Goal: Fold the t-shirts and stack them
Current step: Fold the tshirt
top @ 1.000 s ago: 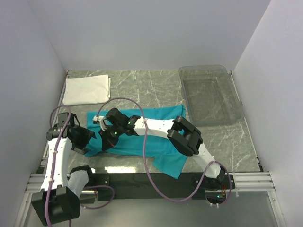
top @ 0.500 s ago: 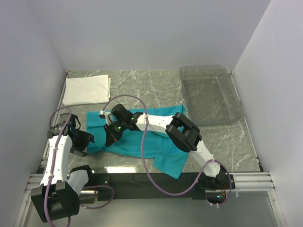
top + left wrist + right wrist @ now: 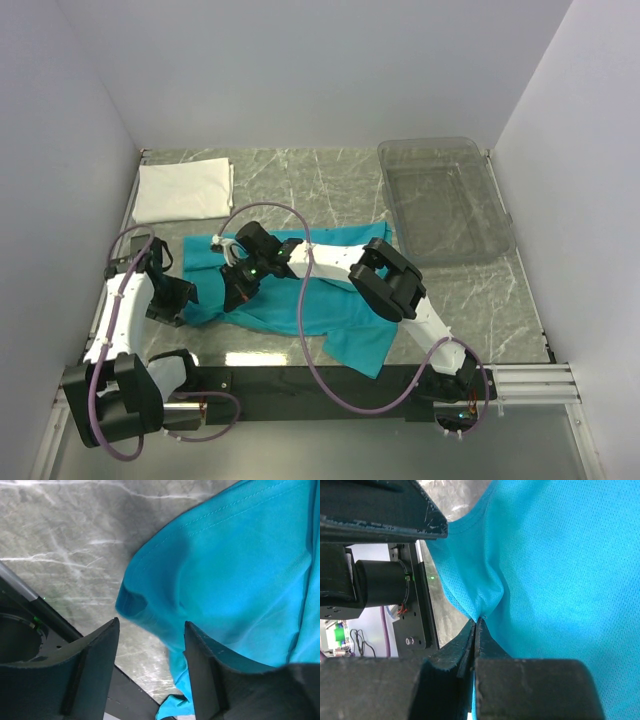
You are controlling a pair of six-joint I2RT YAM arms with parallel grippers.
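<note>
The right gripper point(image 3: 476, 622) is pressed tight together, pinching a small raised fold of the teal t-shirt point(image 3: 550, 580), and the cloth puckers up into its tips. The left gripper point(image 3: 151, 630) stands spread, its two dark fingers point(image 3: 95, 665) apart at the shirt's rumpled left edge (whether they touch the cloth, I cannot tell). From above, both grippers sit close together over the left part of the shirt, which lies crumpled across the middle of the marbled table point(image 3: 300, 185). The white t-shirt point(image 3: 185, 190) lies folded in the far left corner. A clear plastic bin point(image 3: 445, 205) sits at the far right.
</note>
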